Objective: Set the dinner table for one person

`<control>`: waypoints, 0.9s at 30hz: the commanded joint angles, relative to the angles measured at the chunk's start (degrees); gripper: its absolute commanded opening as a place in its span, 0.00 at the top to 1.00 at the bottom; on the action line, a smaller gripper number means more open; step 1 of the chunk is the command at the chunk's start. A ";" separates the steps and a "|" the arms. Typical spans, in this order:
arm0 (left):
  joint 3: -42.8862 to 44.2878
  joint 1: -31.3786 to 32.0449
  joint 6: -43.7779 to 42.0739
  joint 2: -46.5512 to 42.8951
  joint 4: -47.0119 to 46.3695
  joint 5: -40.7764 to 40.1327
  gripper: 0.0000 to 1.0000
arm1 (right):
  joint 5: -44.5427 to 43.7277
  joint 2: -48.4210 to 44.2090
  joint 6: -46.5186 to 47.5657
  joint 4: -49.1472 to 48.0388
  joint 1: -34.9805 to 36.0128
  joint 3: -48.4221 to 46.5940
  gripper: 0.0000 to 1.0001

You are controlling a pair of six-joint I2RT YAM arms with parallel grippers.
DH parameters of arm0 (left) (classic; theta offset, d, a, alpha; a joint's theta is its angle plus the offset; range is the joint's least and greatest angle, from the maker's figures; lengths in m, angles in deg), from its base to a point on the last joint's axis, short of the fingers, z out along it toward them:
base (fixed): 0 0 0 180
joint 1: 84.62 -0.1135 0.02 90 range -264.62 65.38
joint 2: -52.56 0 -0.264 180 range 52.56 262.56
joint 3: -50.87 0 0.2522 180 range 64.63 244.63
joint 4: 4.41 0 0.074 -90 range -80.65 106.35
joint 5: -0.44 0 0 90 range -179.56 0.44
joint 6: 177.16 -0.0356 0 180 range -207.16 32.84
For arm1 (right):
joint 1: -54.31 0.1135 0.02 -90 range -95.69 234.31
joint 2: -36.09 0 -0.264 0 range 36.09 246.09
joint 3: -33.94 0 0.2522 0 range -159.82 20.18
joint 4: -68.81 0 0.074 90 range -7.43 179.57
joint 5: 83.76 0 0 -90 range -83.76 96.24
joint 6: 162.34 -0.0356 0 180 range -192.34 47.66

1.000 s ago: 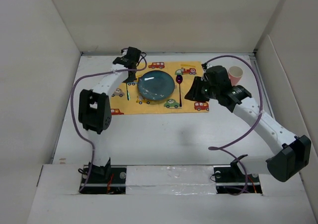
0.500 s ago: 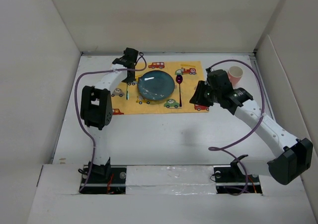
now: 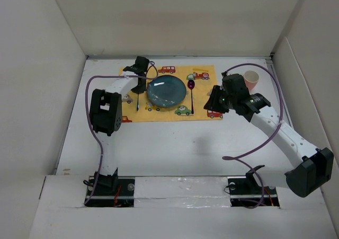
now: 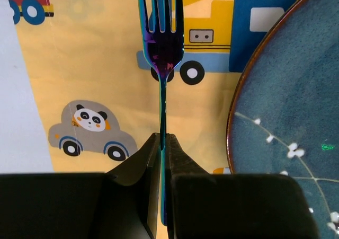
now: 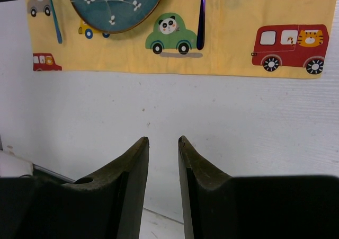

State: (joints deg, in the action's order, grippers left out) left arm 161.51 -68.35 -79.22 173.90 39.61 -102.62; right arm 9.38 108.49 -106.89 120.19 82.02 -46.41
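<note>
Cream walls (image 3: pixel 175 16) enclose the white worktop (image 3: pixel 175 143), which spans the whole floor beneath both arms. A yellow cloth (image 3: pixel 169 114) printed with cars is laid on its far half, with a blue plate (image 3: pixel 166 89) at the middle. A pink cup (image 3: pixel 251 79) is stood beyond the cloth's right end. The right pincer (image 5: pixel 163 143) is held slightly apart, empty, above bare worktop. The left pincer (image 4: pixel 163 143) is clamped on a fork (image 4: pixel 163 48) left of the plate; a spoon (image 3: pixel 191 96) is laid right of it.
</note>
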 commanded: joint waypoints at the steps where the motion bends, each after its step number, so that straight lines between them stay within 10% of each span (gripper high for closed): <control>1: -0.11 -0.36 -0.48 -0.23 -1.52 0.49 1.00 | -0.94 -1.21 -0.43 -0.36 -0.28 0.41 0.65; 22: -2.48 -0.36 1.37 2.24 -2.40 -0.21 1.00 | -2.78 -1.21 0.09 -0.71 -1.42 0.06 0.64; 27: -2.75 -0.36 3.12 0.31 -1.70 -0.39 0.85 | -2.70 0.72 2.38 -0.27 -5.45 -3.02 0.56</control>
State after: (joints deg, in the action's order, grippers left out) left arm 159.78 -68.35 -78.02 176.57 36.99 -102.45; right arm 7.98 108.84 -106.45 120.54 78.56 -45.62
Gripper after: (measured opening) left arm 0.127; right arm 0.427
